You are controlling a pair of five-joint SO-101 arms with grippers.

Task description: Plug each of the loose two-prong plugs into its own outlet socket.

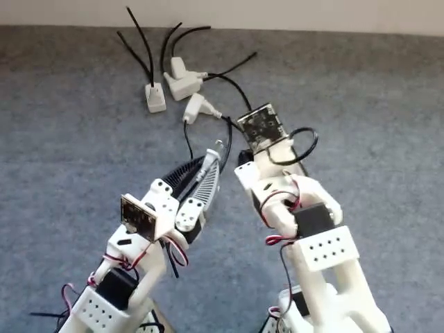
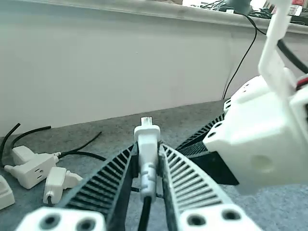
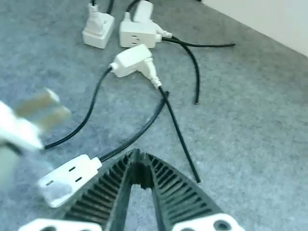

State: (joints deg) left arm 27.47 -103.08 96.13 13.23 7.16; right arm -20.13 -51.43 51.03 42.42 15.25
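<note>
A white two-prong plug (image 2: 147, 142) is pinched tight in the left gripper (image 2: 147, 161). Its two metal prongs point away from the arm. The right gripper (image 3: 140, 166) is close beside it, with its fingers pressed together. A white outlet socket (image 3: 67, 180) lies on the grey carpet (image 3: 250, 120) well below those fingers. More white plugs and sockets (image 1: 182, 84) lie in a bunch farther back.

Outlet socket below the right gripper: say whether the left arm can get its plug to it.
Probably yes: the two-prong plug in the left gripper is held well above the outlet socket. The shut right gripper is held above and to one side of the socket and may crowd it.
</note>
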